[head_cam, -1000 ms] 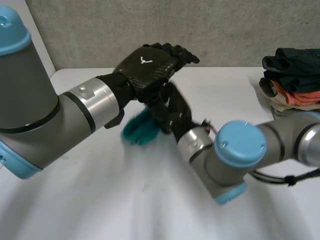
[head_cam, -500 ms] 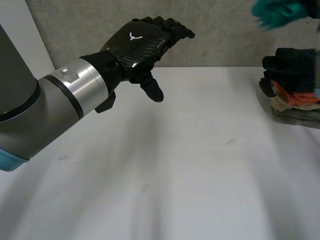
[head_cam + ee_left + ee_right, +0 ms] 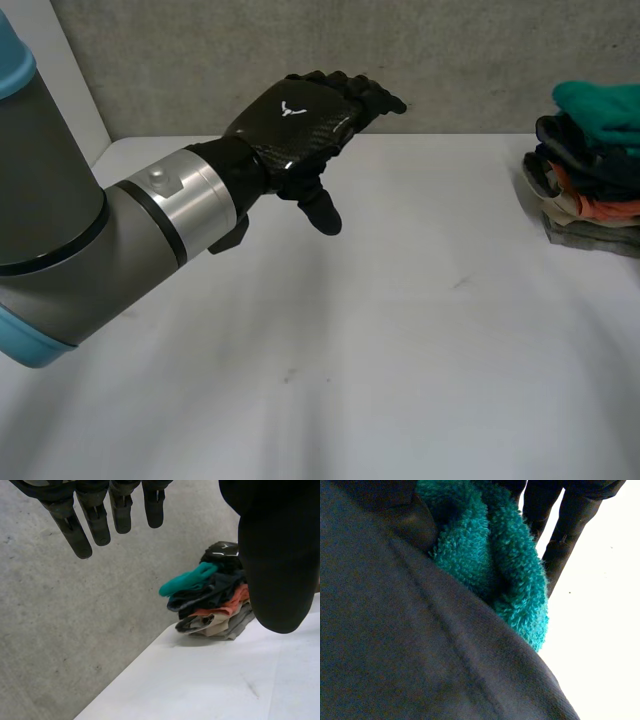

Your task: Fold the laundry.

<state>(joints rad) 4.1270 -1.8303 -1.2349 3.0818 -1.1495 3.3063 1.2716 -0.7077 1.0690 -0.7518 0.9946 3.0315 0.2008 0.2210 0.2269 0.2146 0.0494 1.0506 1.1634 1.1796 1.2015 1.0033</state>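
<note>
A folded teal terry cloth (image 3: 600,104) lies on top of the pile of folded laundry (image 3: 590,195) at the table's right edge. In the right wrist view my right hand (image 3: 570,522) pinches the teal cloth (image 3: 490,555) between its thumb and fingers, against a dark blue garment (image 3: 420,655) of the pile. The left wrist view shows the pile (image 3: 215,610) from afar, with the teal cloth (image 3: 187,582) on top and my right hand (image 3: 223,552) behind it. My left hand (image 3: 300,125) hovers open above the table's far middle, its fingers (image 3: 95,520) straight and holding nothing.
The white table (image 3: 400,350) stretches between my left hand and the pile. A grey wall (image 3: 450,60) runs along its far edge. The pile holds dark, orange, beige and grey pieces stacked on one another.
My right arm has swung from the table's middle to the right, carrying the teal cloth onto the pile. My left hand has stayed open, shifting only slightly.
</note>
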